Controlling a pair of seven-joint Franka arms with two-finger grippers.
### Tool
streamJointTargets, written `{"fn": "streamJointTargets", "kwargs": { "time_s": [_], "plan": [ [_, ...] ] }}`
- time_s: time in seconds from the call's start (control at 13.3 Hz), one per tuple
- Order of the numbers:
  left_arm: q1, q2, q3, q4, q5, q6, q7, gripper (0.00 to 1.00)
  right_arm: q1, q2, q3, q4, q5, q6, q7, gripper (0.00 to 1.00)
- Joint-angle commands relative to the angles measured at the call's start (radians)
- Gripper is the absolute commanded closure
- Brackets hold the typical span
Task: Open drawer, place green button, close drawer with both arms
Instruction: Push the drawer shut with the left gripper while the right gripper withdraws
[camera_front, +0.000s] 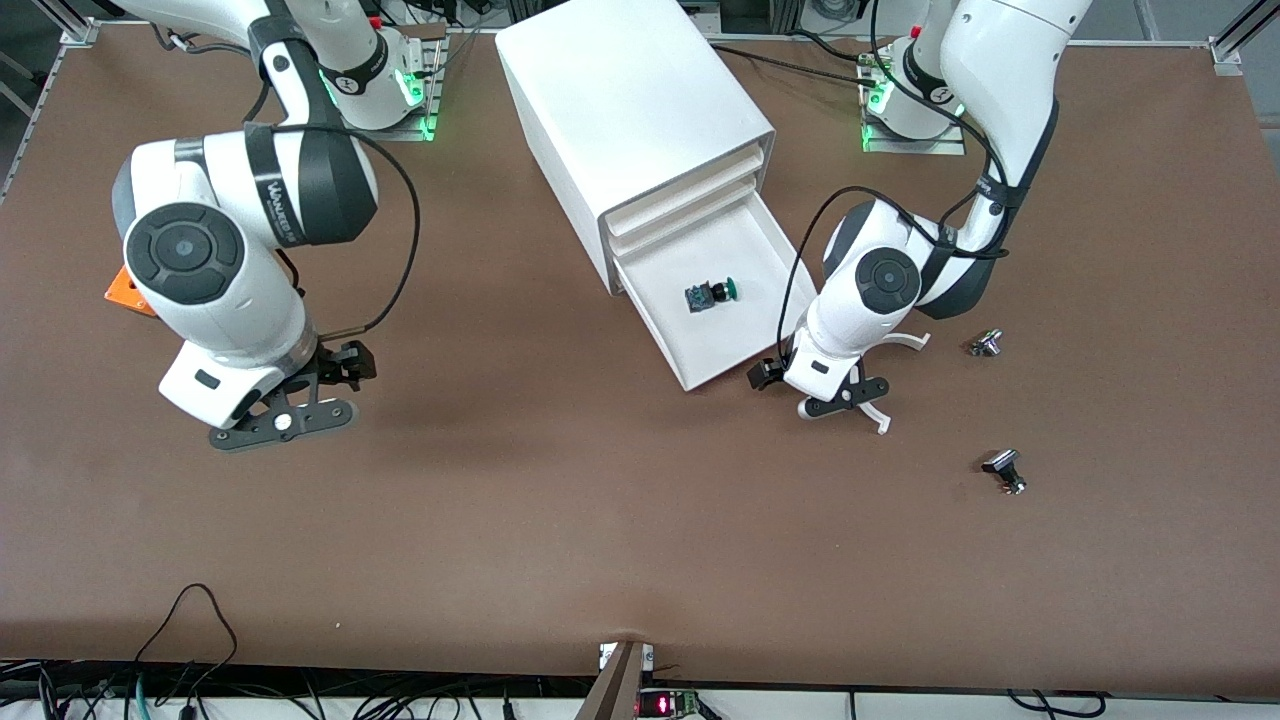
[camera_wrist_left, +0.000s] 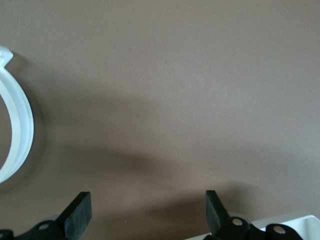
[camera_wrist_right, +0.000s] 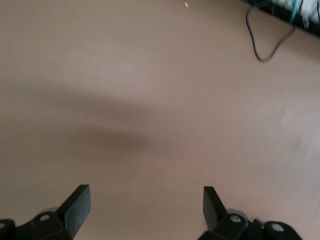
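Beside the open drawer (camera_front: 722, 300) — left gripper (camera_front: 845, 398) low, fingers wide — right gripper (camera_front: 283, 420) open too but high, over bare table (camera_front: 560, 500).

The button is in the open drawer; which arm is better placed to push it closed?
Probably the left: the left gripper hangs open beside the front corner of the drawer, where the button lies. The right gripper is over bare table toward its own end.

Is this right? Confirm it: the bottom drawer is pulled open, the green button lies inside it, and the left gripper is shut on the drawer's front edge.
Not quite. The drawer is open and the button lies in it, but the left gripper is open and holds nothing. The left wrist view shows its fingers spread over bare table, beside the drawer's corner.
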Motion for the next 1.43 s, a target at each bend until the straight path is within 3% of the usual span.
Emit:
{"fn": "streamJointTargets", "kwargs": {
  "time_s": [0.0, 0.3, 0.6, 0.82, 0.97, 1.35],
  "plan": [
    [-0.015, -0.008, -0.009, -0.055, -0.009, 0.008, -0.075, 0.00, -0.016, -0.044, 0.016, -0.113, 0.004, 0.016, 0.236, 0.00],
    [-0.015, -0.019, -0.063, -0.090, -0.009, -0.005, -0.172, 0.00, -0.064, -0.062, 0.010, -0.120, 0.014, 0.017, 0.448, 0.00],
    [-0.014, -0.053, -0.121, -0.163, -0.011, -0.012, -0.175, 0.00, -0.224, -0.114, 0.021, -0.166, 0.024, 0.072, 0.405, 0.00],
    [-0.006, -0.099, -0.204, -0.202, -0.012, -0.090, -0.175, 0.00, -0.365, -0.154, 0.100, -0.161, 0.081, 0.079, 0.357, 0.00],
    [-0.005, -0.120, -0.250, -0.205, -0.012, -0.152, -0.178, 0.00, -0.376, -0.197, 0.102, -0.158, 0.083, 0.079, 0.348, 0.00],
    [-0.005, -0.120, -0.328, -0.228, -0.015, -0.190, -0.163, 0.00, -0.379, -0.242, 0.015, -0.124, 0.116, 0.073, 0.023, 0.00]
  ]
}}
